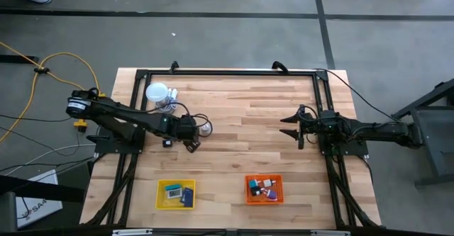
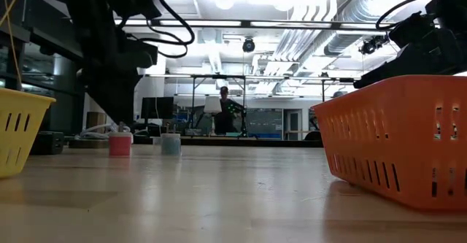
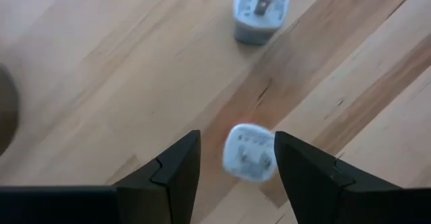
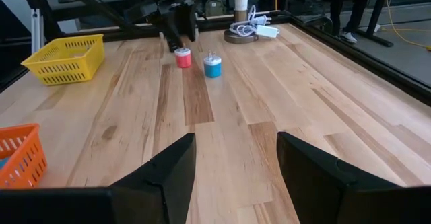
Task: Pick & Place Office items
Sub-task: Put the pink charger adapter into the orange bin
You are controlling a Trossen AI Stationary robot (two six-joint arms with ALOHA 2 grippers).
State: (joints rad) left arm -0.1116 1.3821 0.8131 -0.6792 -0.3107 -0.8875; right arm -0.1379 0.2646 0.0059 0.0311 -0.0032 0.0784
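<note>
Working near to far from the left arm's own camera, the left gripper (image 3: 232, 167) hovers with its two dark fingers parted on either side of a small pale plug-like item (image 3: 248, 152) lying on the wooden table (image 1: 241, 115); nothing is clamped yet. A second, similar item (image 3: 260, 9) lies a little farther along the boards, apart from the first. From the right wrist, the pair shows as a red item (image 4: 182, 57) under the left fingers and a blue one (image 4: 212, 66) just beside it. The step looks like a pick about to close: the fingers probably need to drop around the near item and squeeze evenly, then carry it to the yellow tray (image 1: 175, 194). The right gripper (image 1: 292, 127) waits open and empty at the table's right side, behind the orange tray (image 1: 264, 189).
</note>
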